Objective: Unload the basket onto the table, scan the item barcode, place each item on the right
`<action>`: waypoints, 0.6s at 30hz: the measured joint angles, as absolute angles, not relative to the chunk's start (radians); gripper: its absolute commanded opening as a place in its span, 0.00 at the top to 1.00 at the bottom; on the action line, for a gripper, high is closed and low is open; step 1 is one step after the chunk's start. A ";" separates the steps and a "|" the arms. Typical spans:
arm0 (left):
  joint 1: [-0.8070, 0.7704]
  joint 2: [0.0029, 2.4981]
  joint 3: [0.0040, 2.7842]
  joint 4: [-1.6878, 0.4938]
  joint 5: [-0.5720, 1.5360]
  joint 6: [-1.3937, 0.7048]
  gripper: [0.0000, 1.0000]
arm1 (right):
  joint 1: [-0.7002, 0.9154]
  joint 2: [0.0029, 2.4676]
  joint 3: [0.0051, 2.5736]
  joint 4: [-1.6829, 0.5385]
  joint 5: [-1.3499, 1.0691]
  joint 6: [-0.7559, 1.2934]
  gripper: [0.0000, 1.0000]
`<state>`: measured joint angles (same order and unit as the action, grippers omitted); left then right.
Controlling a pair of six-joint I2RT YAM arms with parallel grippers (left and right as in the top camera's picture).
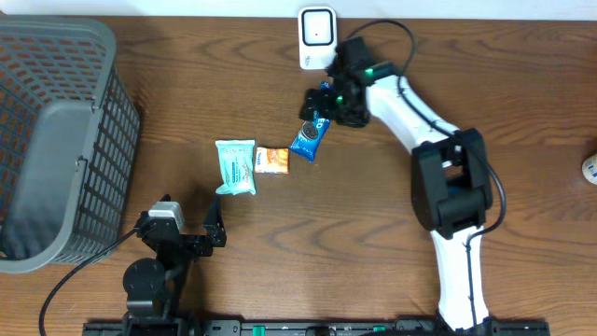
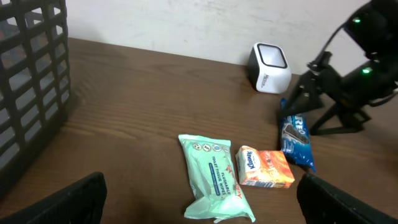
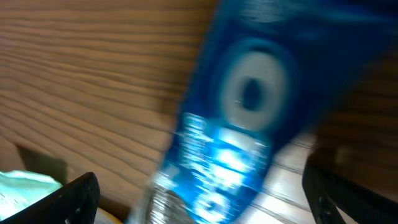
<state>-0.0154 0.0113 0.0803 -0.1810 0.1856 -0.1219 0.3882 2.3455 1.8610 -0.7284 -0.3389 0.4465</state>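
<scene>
Table (image 1: 373, 205): brown wood, long grain running side to side, matte.

Basket (image 1: 103, 140): grey plastic, open square mesh walls w/ a solid rim, standing at the table's far L edge, well apart from everything else.

R arm (image 1: 410, 112): white shell links w/ black joints, a green light near the wrist, black cable looping over it. It reaches across to the table's far side. R gripper (image 1: 317, 105) is black and sits over the upper end of the blue pkt (image 1: 308, 140). In the wrist view its fingers (image 3: 68, 199) stand wide apart at the lower corners, w/ the pkt blurred btwn them. Can't tell if either finger touches the pkt.

L gripper (image 1: 187, 231): black, low at the near L edge, jaws wide apart, nothing btwn them.

Scanner (image 1: 317, 37): white, rounded-square face w/ a dark outline, upright at the far edge, just beyond the R gripper.

Wipes pkt (image 1: 235, 166): mint-green soft film, crimped ends, lying flat.

Blue pkt is the task item: glossy blue film, long and narrow, dark round cookie print, lying angled mid-table, near the scanner.

Tissue pack (image 1: 272, 161): small, orange and white, boxy, lying btwn the wipes pkt and the blue pkt, touching or nearly touching both.

A small whitish round thing (image 1: 590, 168) is cut off by the R edge.

The R gripper partly hides the blue pkt's top end from overhead.
</scene>
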 measured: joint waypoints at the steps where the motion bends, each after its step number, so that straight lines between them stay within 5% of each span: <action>1: -0.015 0.011 0.080 -0.181 0.186 -0.122 0.02 | 0.397 2.350 1.868 -0.722 -0.338 0.460 0.02; 4: -0.015 0.011 0.080 -0.181 0.186 -0.122 0.02 | 0.433 2.371 1.892 -0.708 -0.301 0.532 0.21; 8: -0.015 0.011 0.080 -0.181 0.185 -0.122 0.02 | 0.462 2.404 1.920 -0.735 -0.212 0.638 0.96; 18: -0.015 0.011 0.080 -0.181 0.186 -0.122 0.02 | 0.442 2.413 1.925 -0.733 -0.260 0.676 0.99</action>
